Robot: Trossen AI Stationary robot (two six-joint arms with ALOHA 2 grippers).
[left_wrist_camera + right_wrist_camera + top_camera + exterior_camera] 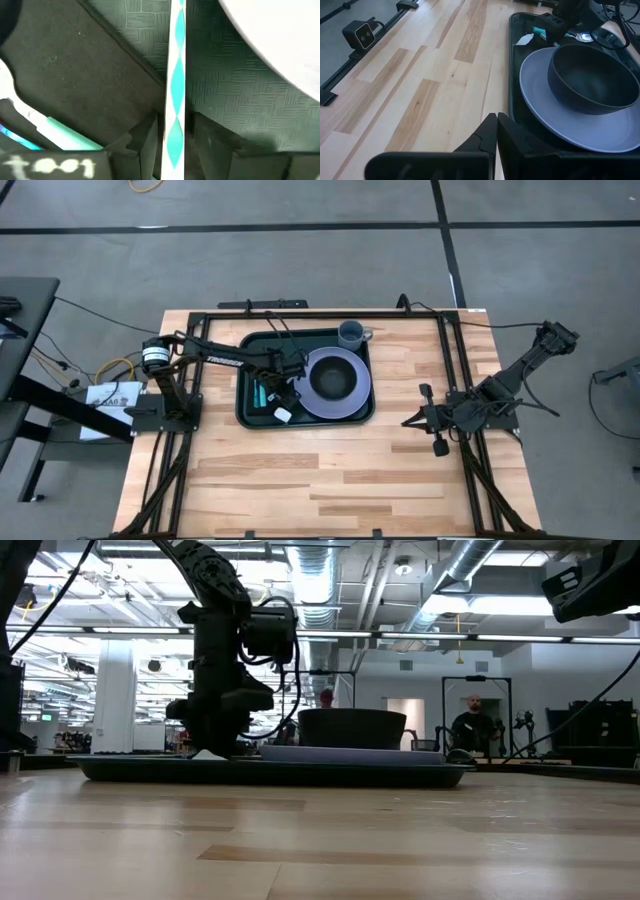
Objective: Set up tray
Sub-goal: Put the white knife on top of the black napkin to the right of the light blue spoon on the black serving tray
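The dark green tray (252,412) lies mid-table. On it sit a lavender plate (358,402) with a dark bowl (333,378), a flat black napkin (65,85) and a grey-blue mug (351,333) at the far right corner. My left gripper (283,392) is down in the tray between napkin and plate (280,35), partly open around a teal-and-white patterned utensil (175,90). A second teal-and-white utensil (47,130) lies on the napkin. My right gripper (412,418) is shut over the bare table, right of the tray (517,95). My left gripper has the utensil's patterned handle (174,135) loose between its two fingers (147,145), one beside each long edge. It comes from above, pointing down, with the fingers across the handle. The handle lies low along the tray floor (225,85), between napkin and plate; its white end (283,415) points to the near rim.
Black rails (455,360) frame the table's far and side edges. A small camera (362,34) sits at the near table edge. Bare wood (300,480) stretches in front of the tray. People (472,725) stand in the room beyond the table.
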